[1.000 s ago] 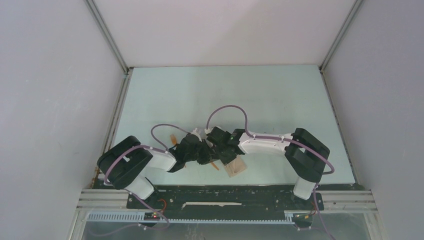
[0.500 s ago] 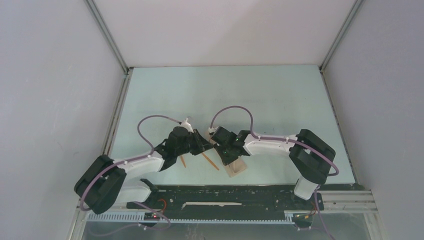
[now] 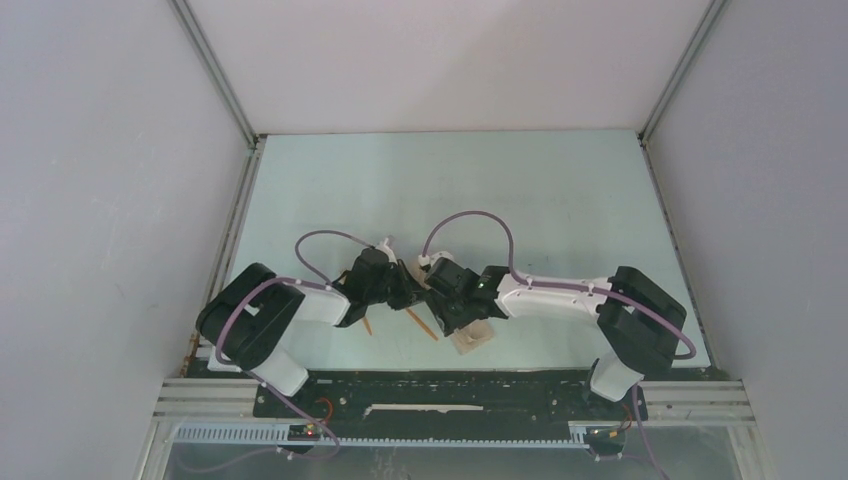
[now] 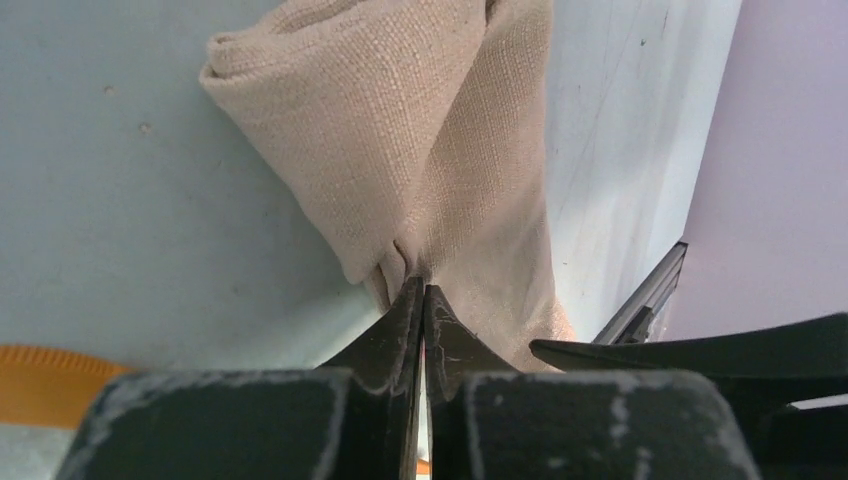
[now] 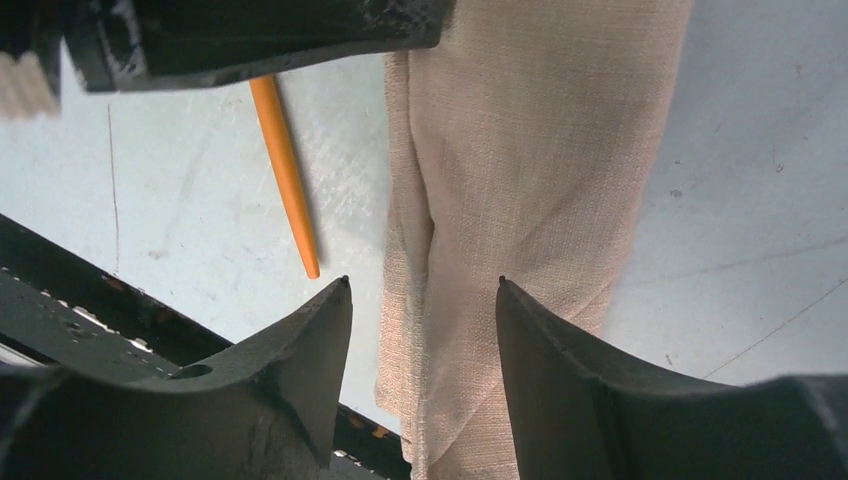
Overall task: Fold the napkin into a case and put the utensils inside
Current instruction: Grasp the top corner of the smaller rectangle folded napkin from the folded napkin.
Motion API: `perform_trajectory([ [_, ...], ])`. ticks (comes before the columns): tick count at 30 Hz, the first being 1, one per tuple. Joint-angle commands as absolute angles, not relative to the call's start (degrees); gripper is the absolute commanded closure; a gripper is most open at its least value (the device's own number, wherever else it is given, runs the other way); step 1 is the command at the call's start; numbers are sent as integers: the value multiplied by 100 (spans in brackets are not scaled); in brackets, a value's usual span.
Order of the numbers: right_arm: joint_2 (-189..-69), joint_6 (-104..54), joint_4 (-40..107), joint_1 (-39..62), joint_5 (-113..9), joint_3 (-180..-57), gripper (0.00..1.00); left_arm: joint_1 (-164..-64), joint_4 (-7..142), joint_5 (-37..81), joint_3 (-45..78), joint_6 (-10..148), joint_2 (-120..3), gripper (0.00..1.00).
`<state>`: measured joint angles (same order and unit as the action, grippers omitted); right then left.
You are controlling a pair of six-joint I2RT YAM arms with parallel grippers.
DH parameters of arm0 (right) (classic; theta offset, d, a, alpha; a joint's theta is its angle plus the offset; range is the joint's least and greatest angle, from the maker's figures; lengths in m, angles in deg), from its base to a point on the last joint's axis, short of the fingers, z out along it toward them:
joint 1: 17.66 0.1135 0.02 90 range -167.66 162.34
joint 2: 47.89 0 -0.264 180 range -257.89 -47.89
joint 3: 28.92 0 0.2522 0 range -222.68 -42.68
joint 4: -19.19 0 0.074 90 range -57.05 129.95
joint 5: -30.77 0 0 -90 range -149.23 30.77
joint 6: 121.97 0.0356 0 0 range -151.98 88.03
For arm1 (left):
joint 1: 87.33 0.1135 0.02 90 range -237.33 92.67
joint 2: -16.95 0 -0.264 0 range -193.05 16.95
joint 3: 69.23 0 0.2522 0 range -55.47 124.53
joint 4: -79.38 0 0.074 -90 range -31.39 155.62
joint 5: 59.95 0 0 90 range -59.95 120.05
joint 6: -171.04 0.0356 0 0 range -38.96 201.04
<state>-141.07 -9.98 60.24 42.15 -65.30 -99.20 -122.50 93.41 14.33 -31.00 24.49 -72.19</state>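
Seen from above, the left arm rises from its base at 7 o'clock on the counter, elbow raised. Its white forearm runs toward 3 o'clock and the black wrist tips down at mid-counter. The right arm mirrors it from 5 o'clock, its forearm running toward 9 o'clock, so the two wrists nearly meet.

The left tool (image 4: 420, 292) has its fingers pressed together, pinching a small pucker at the edge of the beige woven cloth napkin (image 4: 440, 150), which is folded into a narrow oblong. The right tool (image 5: 422, 287) hangs over the same napkin with its fingers spread, one beyond the napkin's edge and the other over the cloth, and not gripping it.

The napkin lies at 6 o'clock on the counter, close to the near edge and mostly hidden under the wrists in the overhead view. A slim orange plastic utensil (image 3: 422, 323) lies bare on the counter just beside the napkin at its 9 o'clock. A second orange utensil (image 3: 367, 324) lies farther toward 9 o'clock, below the left wrist. Neither is inside the napkin.

The pale blue-green counter (image 3: 480, 190) is smooth with a few small marks. Plain white wall panels (image 3: 450, 60) enclose it, joined by aluminium corner posts (image 3: 215, 70). A black base plate (image 3: 450, 386) runs along the near edge.
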Motion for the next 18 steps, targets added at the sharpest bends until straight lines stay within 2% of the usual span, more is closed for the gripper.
perform_trajectory([
  [1,-14091,-1263,5922,4432,-6940,-10055,37,-12079,9480,1260,-3044,2765,-7608,95],
  [10,-14822,-1294,5892,4763,-7865,-10216,42,-12030,9549,1198,-3048,2769,-7604,95],
  [15,-15218,-973,5996,5025,-8765,-10215,52,-11961,9286,1257,-2992,2893,-7337,94],
  [18,-15270,-797,6045,5083,-9000,-10160,63,-11941,9011,1348,-2949,3029,-7058,91],
])
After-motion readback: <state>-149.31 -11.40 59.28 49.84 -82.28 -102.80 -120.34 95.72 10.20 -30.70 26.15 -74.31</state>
